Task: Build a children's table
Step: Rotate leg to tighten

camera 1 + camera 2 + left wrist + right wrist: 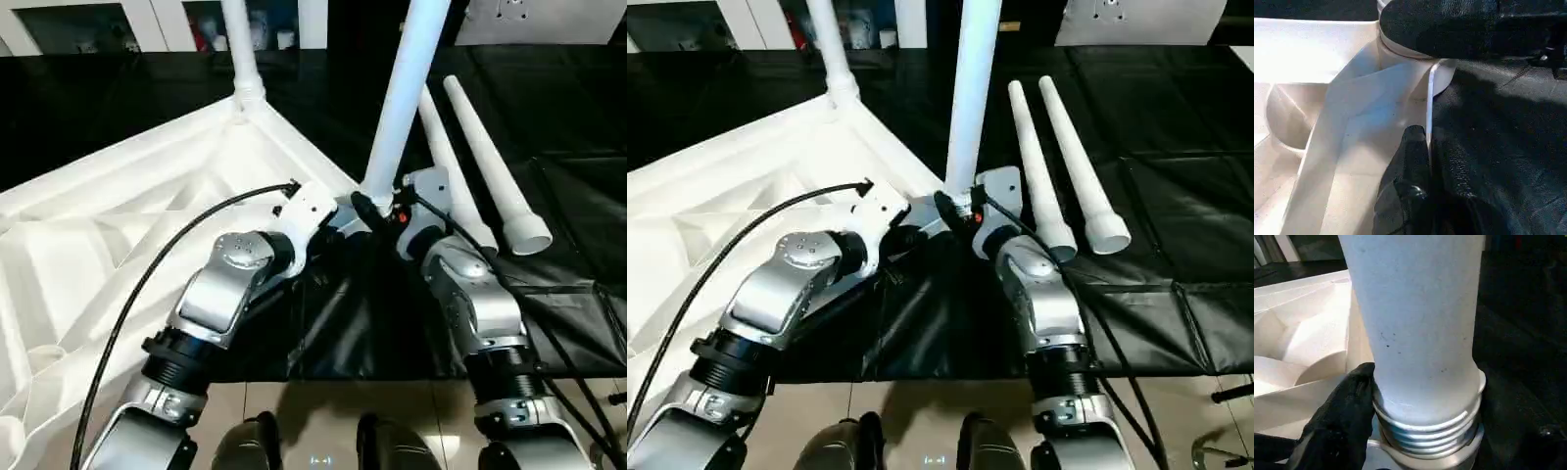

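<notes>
Looking down, we see the upturned table top (pixel 118 225) on black sheeting (pixel 1176 196), one leg (pixel 240 49) upright in its far corner. Our right gripper (pixel 377 211) clasps another leg (pixel 402 98) at the near corner socket. Our left gripper (pixel 1422 161) pinches the top's rim. Two loose legs (pixel 1068 157) lie just right.

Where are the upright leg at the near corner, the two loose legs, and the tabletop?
upright leg (pixel 402 98), left eye view, mid shaft.
loose legs (pixel 490 157), left eye view, shaft of the right one.
tabletop (pixel 127 162), left eye view, side rim.
</notes>
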Robot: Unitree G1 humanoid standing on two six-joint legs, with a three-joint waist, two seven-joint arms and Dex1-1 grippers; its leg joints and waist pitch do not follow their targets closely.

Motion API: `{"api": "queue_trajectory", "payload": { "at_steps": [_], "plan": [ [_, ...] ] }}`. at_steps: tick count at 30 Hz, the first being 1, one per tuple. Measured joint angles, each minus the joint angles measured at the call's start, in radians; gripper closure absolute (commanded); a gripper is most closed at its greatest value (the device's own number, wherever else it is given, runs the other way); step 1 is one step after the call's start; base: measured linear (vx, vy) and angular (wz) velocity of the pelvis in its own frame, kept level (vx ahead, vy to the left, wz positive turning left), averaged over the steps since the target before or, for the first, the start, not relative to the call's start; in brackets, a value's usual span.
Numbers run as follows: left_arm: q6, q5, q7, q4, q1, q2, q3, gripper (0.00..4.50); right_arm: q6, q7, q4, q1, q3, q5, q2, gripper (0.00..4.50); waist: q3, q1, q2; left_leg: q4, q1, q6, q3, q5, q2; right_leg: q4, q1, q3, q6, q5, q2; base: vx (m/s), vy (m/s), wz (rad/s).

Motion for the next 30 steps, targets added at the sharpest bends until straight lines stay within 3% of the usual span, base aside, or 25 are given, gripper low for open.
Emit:
{"api": "queue_trajectory", "payload": {
  "at_steps": [8, 9, 16, 24, 30],
  "plan": [
    [0.018, 0.0, 0.0, -0.024, 0.006, 0.003, -0.002, 4.5, 0.004, -0.003, -0.025, 0.013, 0.0, -0.005, 0.003, 1.74, 0.0, 0.0, 0.0, -0.001, -0.003, 0.0, 0.0, 0.0, 0.0, -0.001, -0.003, -0.001, -0.001, 0.001, 0.0, 0.0, 0.0, 0.0],
    [0.018, 0.0, 0.0, -0.024, 0.006, 0.004, -0.003, 4.5, 0.004, -0.003, -0.026, 0.013, 0.0, -0.005, 0.003, 1.39, 0.0, 0.0, 0.0, -0.001, -0.003, 0.0, 0.0, 0.0, 0.0, -0.001, -0.003, -0.001, -0.001, 0.001, 0.0, 0.0, 0.0, 0.0],
    [0.003, -0.005, -0.01, -0.026, 0.008, 0.038, -0.006, 4.5, -0.003, 0.027, -0.037, 0.029, 0.0, 0.009, 0.008, 0.74, 0.001, -0.005, -0.002, -0.002, -0.003, 0.0, 0.0, 0.0, 0.001, -0.001, -0.003, -0.001, 0.004, -0.002, 0.001, 0.0, 0.0, 0.0],
    [-0.096, -0.009, -0.106, -0.026, 0.019, 0.15, -0.01, 4.5, -0.047, 0.205, -0.074, 0.096, 0.045, 0.045, -0.093, 0.05, 0.002, -0.015, -0.004, -0.005, -0.009, 0.0, 0.0, 0.0, 0.002, -0.001, -0.011, -0.001, 0.0, 0.0, 0.002, 0.0, 0.0, 0.0],
    [-0.192, -0.037, -0.214, -0.026, 0.035, 0.242, -0.008, 4.5, -0.069, 0.341, -0.069, 0.113, 0.035, 0.066, -0.199, 0.02, 0.002, -0.013, -0.004, -0.003, -0.02, 0.006, 0.0, 0.003, 0.002, 0.001, -0.022, -0.001, -0.001, 0.0, 0.002, 0.0, 0.0, 0.0]
  ]
}}
